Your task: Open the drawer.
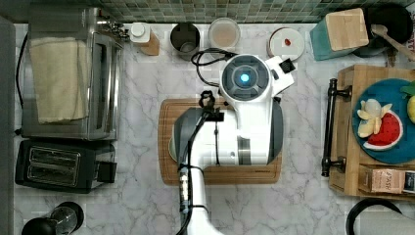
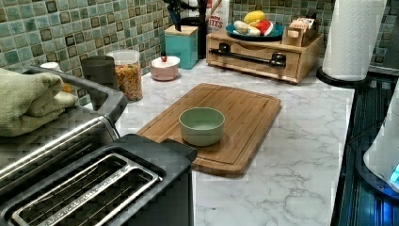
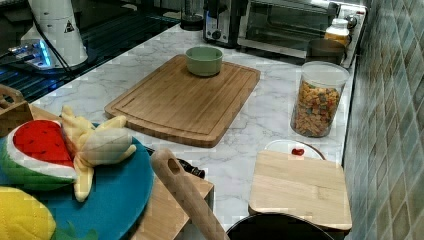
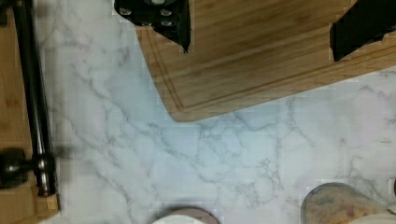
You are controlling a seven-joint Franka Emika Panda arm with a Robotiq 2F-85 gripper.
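My gripper (image 4: 259,30) hangs wide apart with nothing between its two black fingers (image 4: 161,18), above a corner of the bamboo cutting board (image 4: 261,60). In the top view my white arm (image 1: 244,112) covers much of that board. A green bowl (image 2: 202,125) sits on the board. The drawer (image 2: 254,56) is in a wood box at the top view's right, shut, with its long black handle (image 1: 329,129) facing the board. A blue plate (image 1: 386,122) of toy fruit rests on the box.
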